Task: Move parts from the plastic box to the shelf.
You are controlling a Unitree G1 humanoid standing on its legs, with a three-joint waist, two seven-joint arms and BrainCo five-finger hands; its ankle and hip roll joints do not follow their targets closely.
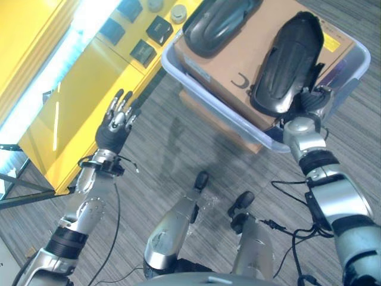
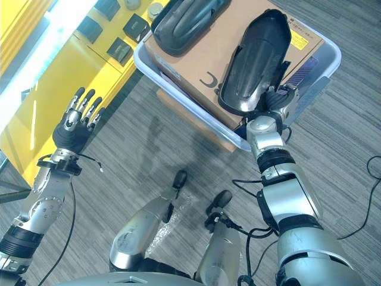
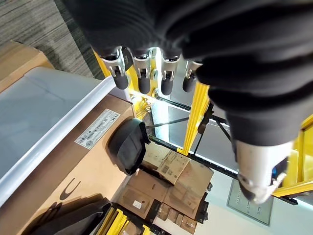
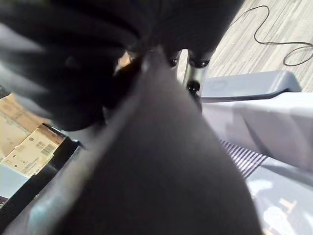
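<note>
Right hand (image 2: 275, 102) pinches the glossy black curved shell part (image 2: 256, 59) in the translucent plastic box (image 1: 196, 80); left hand (image 1: 118, 122) spread by the yellow shelf (image 1: 77, 95).

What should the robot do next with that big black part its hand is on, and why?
Probably lift it up. The right hand is curled on the near end of the black part, which lies on the cardboard box in the plastic box. The left hand is open near the yellow shelf.
</note>
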